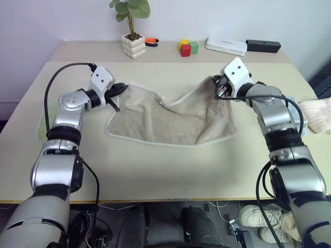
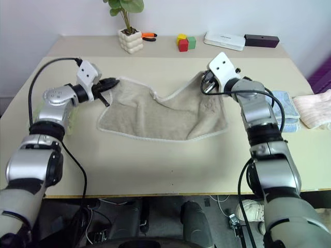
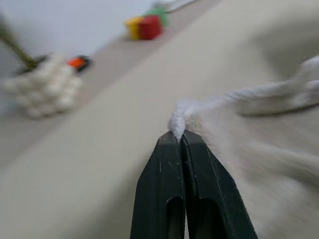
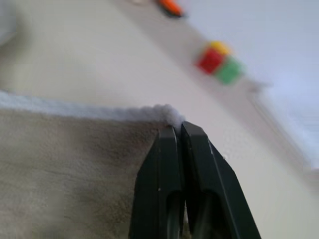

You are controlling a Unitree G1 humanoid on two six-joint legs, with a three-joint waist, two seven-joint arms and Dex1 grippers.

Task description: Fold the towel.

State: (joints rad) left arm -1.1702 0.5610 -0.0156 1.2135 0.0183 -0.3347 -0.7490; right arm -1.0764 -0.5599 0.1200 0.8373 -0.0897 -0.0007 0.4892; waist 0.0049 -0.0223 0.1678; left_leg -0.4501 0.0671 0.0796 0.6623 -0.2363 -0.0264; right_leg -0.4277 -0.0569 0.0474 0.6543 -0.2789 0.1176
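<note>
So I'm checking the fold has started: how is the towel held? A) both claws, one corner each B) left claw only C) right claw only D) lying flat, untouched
A: the left claw and right claw each pinch a corded corner of the towel.

Arms: silver-grey metallic shells, rounded segments, separated by black ribbed joint bands. Same build both sides.

Wrists: a white boxy housing on each, flat face with small dark screw holes.

Cabling: a black cable arcs out of the white housing on the left arm and runs back along the segments; a black cable loops beside the right forearm and hangs below the elbow segment.

Left gripper (image 3: 180, 137): two black fingers (image 3: 162, 189), matte, wedge-shaped, tapering to narrow tips, a shallow recessed slot low on each.

Right gripper (image 4: 177, 129): identical black tapered fingers (image 4: 159, 184), same recessed slots.
</note>
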